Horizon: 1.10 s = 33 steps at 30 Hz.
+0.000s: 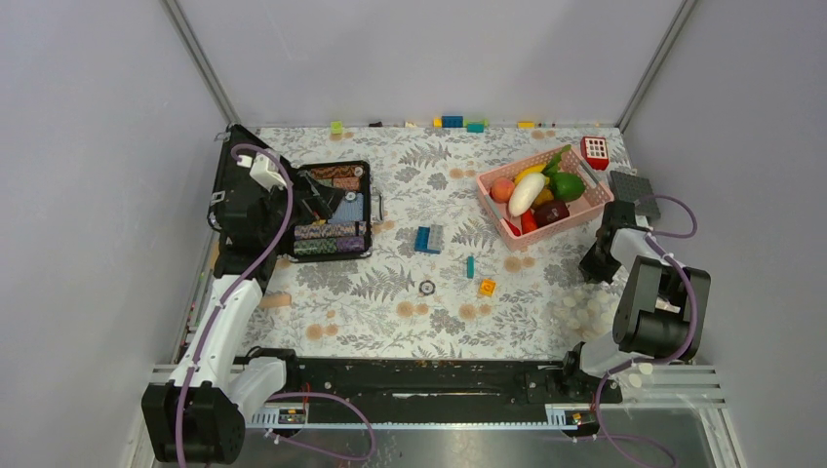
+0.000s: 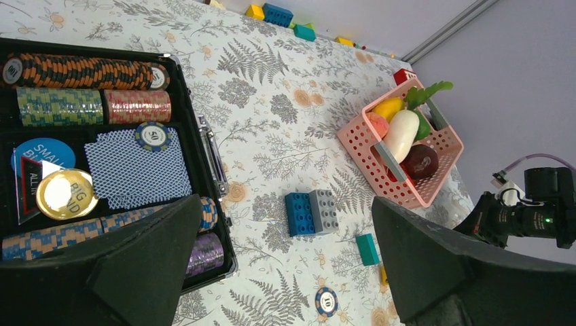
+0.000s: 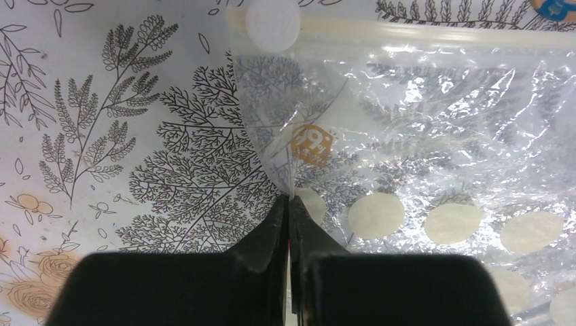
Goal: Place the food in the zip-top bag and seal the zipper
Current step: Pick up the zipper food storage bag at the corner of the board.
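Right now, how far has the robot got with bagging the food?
Nothing looks done: the food all lies in the pink basket. In hand: the right gripper pinches an edge of the zip-top bag. Left: loading every piece and sealing the zipper.

Plain pale grey walls (image 1: 410, 58) on three sides fill the upper half of the frame. Two slanted metal posts (image 1: 200, 58) stand at the back corners, upper left and upper right. Table (image 1: 390, 292) mid-frame under a white cloth (image 1: 449, 166) with grey fern and orange flower print. Black rail (image 1: 419, 375) along the lower edge, shiny metal sheet (image 1: 468, 444) at the bottom. Light is even and soft.
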Each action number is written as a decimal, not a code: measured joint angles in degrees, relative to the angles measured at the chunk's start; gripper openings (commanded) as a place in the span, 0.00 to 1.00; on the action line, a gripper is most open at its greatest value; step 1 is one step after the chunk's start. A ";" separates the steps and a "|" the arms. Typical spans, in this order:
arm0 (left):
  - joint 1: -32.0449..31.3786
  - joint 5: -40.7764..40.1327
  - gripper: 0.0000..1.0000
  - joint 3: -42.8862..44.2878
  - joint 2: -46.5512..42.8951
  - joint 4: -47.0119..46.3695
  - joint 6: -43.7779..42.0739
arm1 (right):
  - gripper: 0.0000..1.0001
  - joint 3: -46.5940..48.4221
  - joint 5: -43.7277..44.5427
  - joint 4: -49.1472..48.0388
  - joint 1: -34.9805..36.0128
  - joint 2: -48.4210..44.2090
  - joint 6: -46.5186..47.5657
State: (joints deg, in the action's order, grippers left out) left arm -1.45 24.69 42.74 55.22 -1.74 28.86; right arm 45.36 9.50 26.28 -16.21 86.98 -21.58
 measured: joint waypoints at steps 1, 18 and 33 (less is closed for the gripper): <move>0.00 -0.11 0.99 0.00 0.00 0.35 -0.11 | 0.00 -0.20 -0.13 -0.26 0.00 -0.17 0.26; 0.00 0.61 0.99 0.00 1.77 0.24 1.11 | 0.00 -2.38 -7.93 1.81 4.55 -34.71 4.13; -4.90 7.78 0.99 4.31 15.17 -0.81 11.82 | 0.00 -1.18 -22.75 -4.13 44.06 -44.37 19.65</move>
State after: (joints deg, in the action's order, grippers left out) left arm -6.35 32.47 47.05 70.39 -2.55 40.69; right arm 44.18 -13.26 22.15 27.86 42.61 -1.93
